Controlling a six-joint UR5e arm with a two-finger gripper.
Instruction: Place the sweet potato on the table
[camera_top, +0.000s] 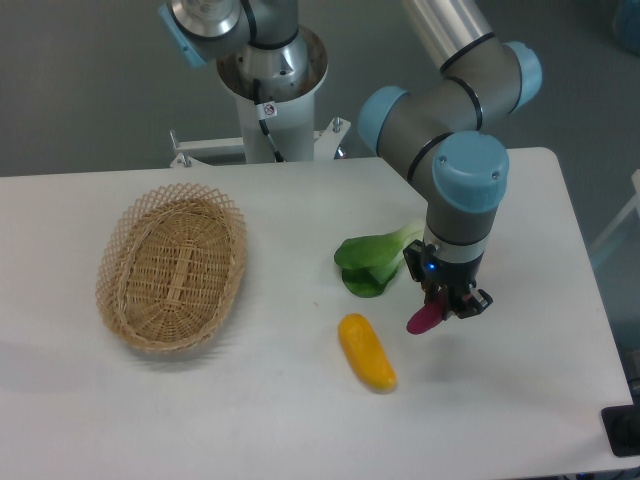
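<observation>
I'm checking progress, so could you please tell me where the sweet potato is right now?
The sweet potato is held in the claw over the table, right of the yellow vegetable and below the leafy green.

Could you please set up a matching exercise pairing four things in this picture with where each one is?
Things:
1. sweet potato
2. basket
3. yellow vegetable
4. leafy green

Places:
A. on the left part of the table
B. held in the pincer
C. lying on the table nearer the front edge, left of the pincer
D. lying on the table just behind the yellow vegetable

Pairs: 1-B, 2-A, 3-C, 4-D
</observation>
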